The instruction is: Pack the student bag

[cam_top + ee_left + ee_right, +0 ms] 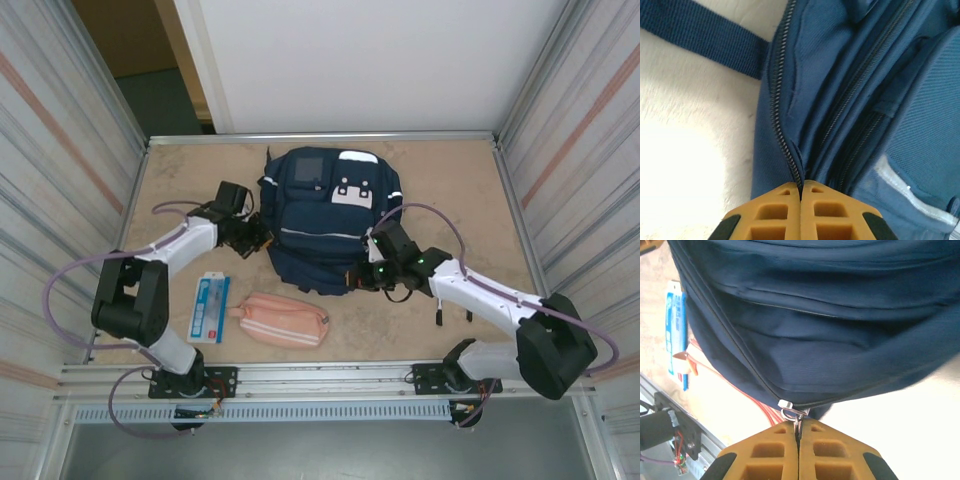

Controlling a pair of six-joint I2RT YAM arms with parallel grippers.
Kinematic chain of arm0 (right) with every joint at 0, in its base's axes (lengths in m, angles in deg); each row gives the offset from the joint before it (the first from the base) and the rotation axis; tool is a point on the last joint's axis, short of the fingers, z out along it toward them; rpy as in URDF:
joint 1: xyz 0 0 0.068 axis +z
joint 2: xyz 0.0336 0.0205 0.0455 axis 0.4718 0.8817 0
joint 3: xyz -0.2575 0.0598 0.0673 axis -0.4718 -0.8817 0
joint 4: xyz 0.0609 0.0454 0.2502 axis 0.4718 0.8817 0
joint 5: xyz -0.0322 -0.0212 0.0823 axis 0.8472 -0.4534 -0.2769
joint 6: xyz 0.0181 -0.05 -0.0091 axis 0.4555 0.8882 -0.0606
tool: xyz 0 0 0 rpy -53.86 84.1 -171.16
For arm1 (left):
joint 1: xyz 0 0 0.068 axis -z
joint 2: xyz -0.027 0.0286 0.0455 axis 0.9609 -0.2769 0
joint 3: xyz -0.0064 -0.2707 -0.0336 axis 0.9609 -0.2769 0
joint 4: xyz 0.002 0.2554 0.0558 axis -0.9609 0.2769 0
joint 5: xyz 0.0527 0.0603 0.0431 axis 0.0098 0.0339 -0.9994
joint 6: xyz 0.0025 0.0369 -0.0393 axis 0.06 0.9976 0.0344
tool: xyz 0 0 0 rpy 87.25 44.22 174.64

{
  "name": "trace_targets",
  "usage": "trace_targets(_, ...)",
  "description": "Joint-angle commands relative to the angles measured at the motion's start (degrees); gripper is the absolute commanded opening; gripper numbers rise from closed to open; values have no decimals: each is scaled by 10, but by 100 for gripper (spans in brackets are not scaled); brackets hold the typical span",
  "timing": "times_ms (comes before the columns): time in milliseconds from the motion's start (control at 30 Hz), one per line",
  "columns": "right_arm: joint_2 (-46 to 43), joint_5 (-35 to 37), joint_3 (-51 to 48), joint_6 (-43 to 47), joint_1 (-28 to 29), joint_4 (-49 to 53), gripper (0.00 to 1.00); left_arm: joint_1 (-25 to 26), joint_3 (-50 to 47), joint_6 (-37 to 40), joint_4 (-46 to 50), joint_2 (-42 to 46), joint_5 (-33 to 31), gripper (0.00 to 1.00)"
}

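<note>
The student bag, navy blue with white patches and a grey square patch, lies flat in the middle of the table. My left gripper is at its left side. In the left wrist view that gripper is shut on the bag's fabric edge where a line of zipper teeth runs into the jaws. My right gripper is at the bag's near right corner. In the right wrist view it is shut on the metal zipper pull hanging from the bag's seam.
A pink pencil pouch lies in front of the bag near the table's front edge, with a blue and white flat pack to its left. The pack also appears at the left of the right wrist view. Corrugated walls close in both sides.
</note>
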Motion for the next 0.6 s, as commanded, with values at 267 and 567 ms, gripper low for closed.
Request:
trace_targets(267, 69, 2, 102, -20, 45, 1, 0, -49, 84, 32, -21, -93, 67, 44)
trace_targets(567, 204, -39, 211, -14, 106, -48, 0, 52, -126, -70, 17, 175, -30, 70)
